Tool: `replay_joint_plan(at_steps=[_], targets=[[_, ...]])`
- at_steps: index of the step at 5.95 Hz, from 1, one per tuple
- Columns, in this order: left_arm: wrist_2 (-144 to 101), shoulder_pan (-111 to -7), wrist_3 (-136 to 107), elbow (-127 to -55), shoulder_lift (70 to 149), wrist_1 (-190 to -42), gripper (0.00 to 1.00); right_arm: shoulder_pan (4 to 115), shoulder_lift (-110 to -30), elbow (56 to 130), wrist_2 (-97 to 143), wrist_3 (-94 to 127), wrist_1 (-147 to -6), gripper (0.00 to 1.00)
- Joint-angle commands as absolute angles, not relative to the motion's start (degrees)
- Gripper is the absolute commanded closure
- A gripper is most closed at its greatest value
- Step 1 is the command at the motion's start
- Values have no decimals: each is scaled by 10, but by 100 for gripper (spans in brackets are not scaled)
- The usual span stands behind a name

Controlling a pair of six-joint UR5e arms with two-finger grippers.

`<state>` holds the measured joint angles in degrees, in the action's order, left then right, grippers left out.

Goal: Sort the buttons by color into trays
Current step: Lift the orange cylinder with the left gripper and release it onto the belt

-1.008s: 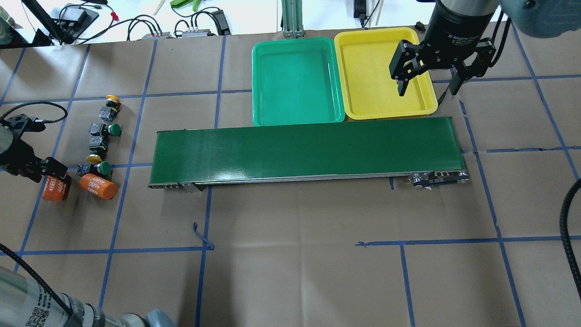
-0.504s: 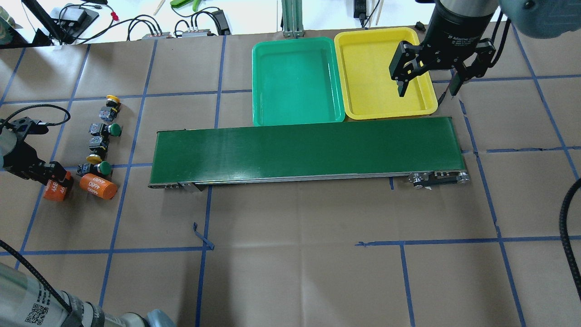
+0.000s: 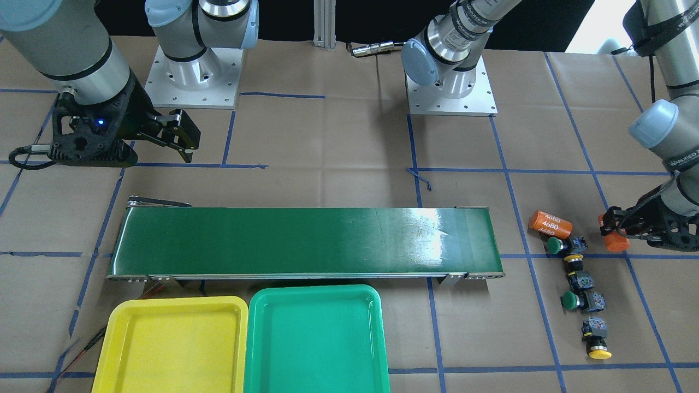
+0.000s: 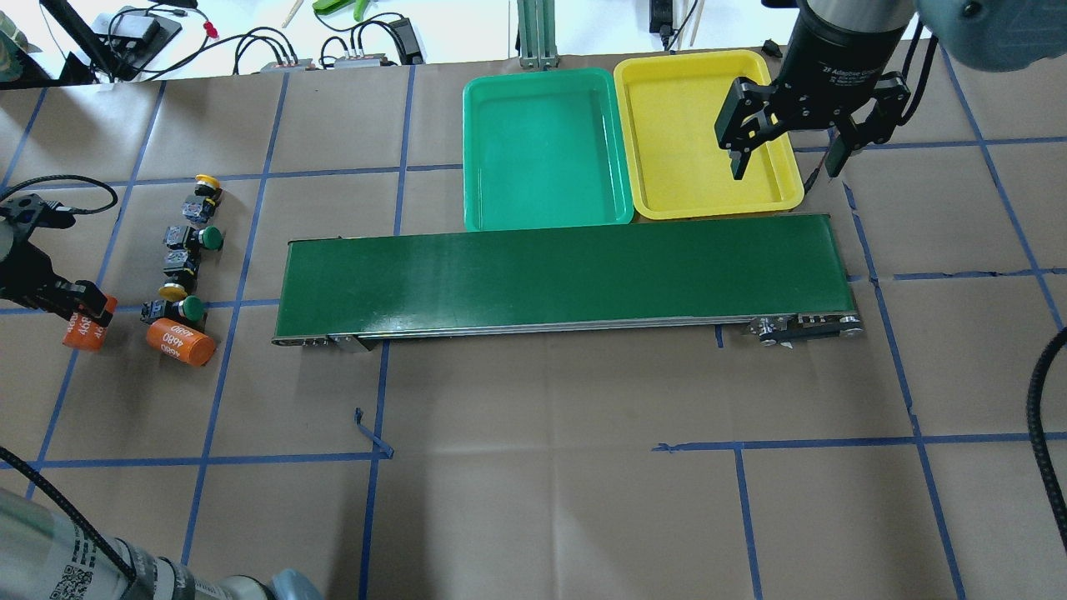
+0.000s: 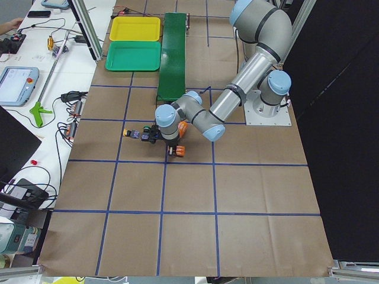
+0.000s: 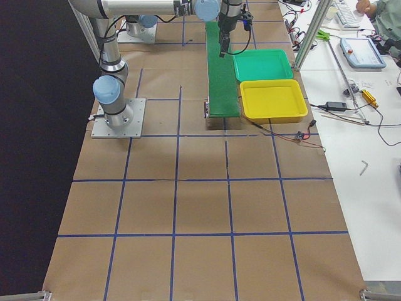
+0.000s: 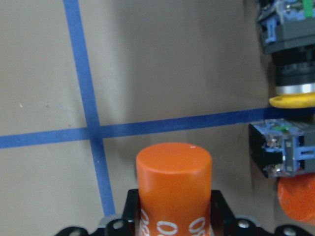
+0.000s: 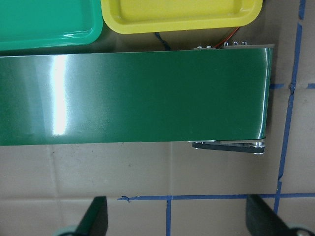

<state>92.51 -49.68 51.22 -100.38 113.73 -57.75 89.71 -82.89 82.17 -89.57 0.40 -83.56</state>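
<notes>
Four buttons lie in a column at the table's left: yellow (image 4: 206, 182), green (image 4: 213, 238), yellow (image 4: 172, 292), green (image 4: 193, 309). My left gripper (image 4: 83, 310) is left of them, shut on an orange "4680" cylinder (image 4: 81, 332), which also shows in the left wrist view (image 7: 173, 187). A yellow cap (image 7: 294, 101) shows at that view's right edge. The green tray (image 4: 542, 150) and the yellow tray (image 4: 683, 125) stand side by side beyond the belt, with nothing in them. My right gripper (image 4: 788, 158) is open and holds nothing, high over the belt's right end.
A long dark-green conveyor belt (image 4: 567, 275) runs across the middle, in front of the trays. A second orange "4680" cylinder (image 4: 180, 342) lies next to the nearest green button. Cables and tools lie past the table's far edge.
My left gripper has closed on the orange cylinder. The right arm has hardly moved.
</notes>
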Motion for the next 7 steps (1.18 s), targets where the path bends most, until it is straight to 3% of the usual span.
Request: replay_joint_plan(at_steps=[1,4,7], targets=[[923,-563,569,-993,1081,-632,100,896,-830,822,-897,4,-830,0],[920,-721,663,-993,1012,-687,100,896,-831,822,-890,-57,-831,0],[908,-802,895,-1006,1020,-679,100,898,-831,844,-892,-367,-830,0]])
